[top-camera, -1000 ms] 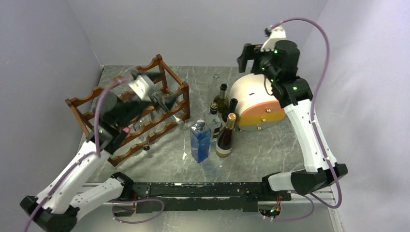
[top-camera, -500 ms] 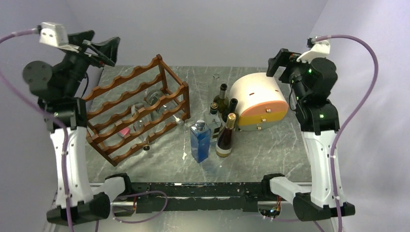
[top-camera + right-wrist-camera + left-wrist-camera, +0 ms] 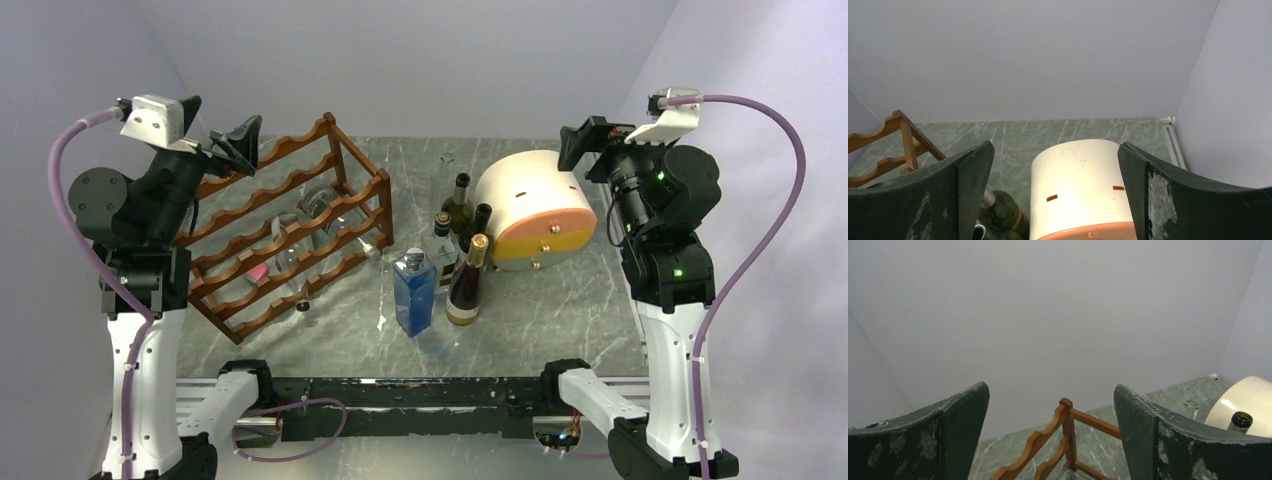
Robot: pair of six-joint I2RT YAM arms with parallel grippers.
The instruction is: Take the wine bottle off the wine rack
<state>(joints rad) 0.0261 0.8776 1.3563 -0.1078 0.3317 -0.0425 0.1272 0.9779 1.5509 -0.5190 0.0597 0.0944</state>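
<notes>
- Left claw (image 3: 218, 125) and right claw (image 3: 590, 138) both raised, spread wide, grasping nothing.
- Wine rack (image 3: 290, 235) on counter (image 3: 560, 300); wine bottle (image 3: 322, 208) inside, half hidden by rails, hard to make out.

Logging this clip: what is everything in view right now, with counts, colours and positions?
wine rack: one, reddish-brown, left of centre on the table
bottles in the rack: at least two, clear glass, lying on its tiers; exact count unclear
blue bottle: one, blue, standing right of the rack
dark bottles: three, one gold-topped, standing beside and behind the blue one
clear bottle: one, black cap, standing among them
drum-shaped box: one, cream with orange end, right rear
small clear item: one, back edge; too small to identify
table: one, grey-green marble
left hand: one, dark fingers, open, empty, high over the rack's left end
right hand: one, dark fingers, open, empty, high by the box
</notes>
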